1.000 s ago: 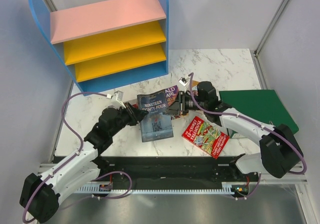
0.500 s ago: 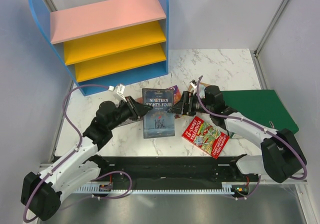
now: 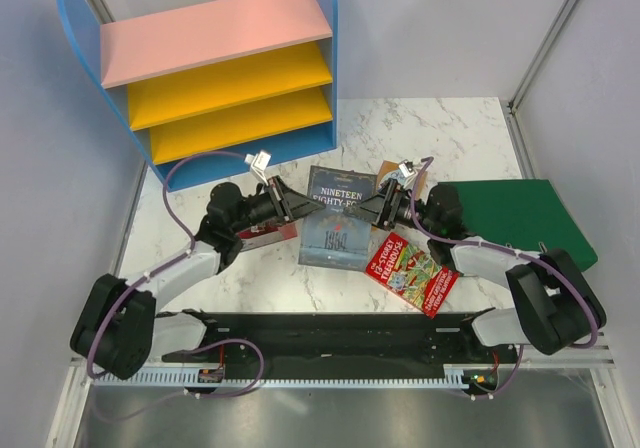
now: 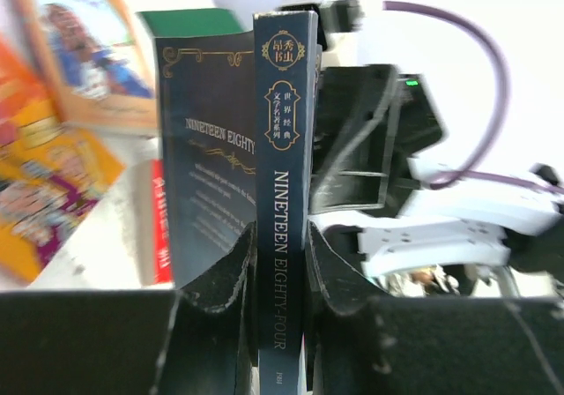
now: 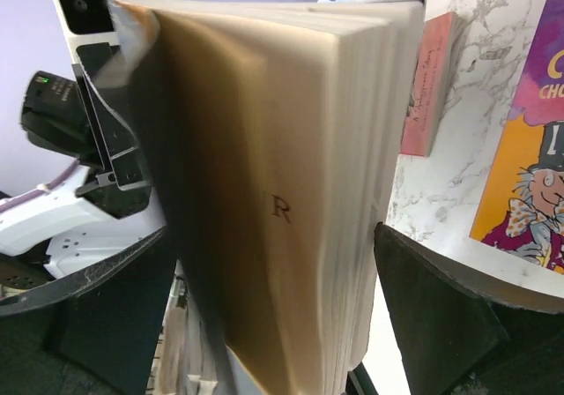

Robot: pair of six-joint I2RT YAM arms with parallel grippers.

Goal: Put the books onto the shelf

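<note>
Near the arm bases, flat on the marble table (image 3: 450, 133): the red Treehouse book (image 3: 411, 274), not touched. Just past it, up off the table between both arms: the dark blue Nineteen Eighty-Four (image 3: 335, 230). Clamped at the spine by the left gripper (image 4: 280, 232) — fingers (image 4: 216, 280) pressed tight on both sides, plain to see in the left wrist view. Facing the page edges from the other side: the right gripper (image 5: 271, 229), jaws wide apart, squeezing nothing. Low beside the held book, flat on the table: a pink-red book (image 5: 427, 86) and the Roald Dahl Charlie book (image 5: 533, 148). Off to the right, the plain green binder (image 3: 515, 218). Farthest back: the shelf (image 3: 215, 33), with no book showing on its boards.

Looks like a hand-over step — one gripper holding, the other open. Next, most likely: close the right gripper on the pages, open the left, then carry the book up and back to the shelf with the right arm alone. Calls for a firm hold on the book, and a careful tilt to slide in between two boards without bumping the blue side panel.
</note>
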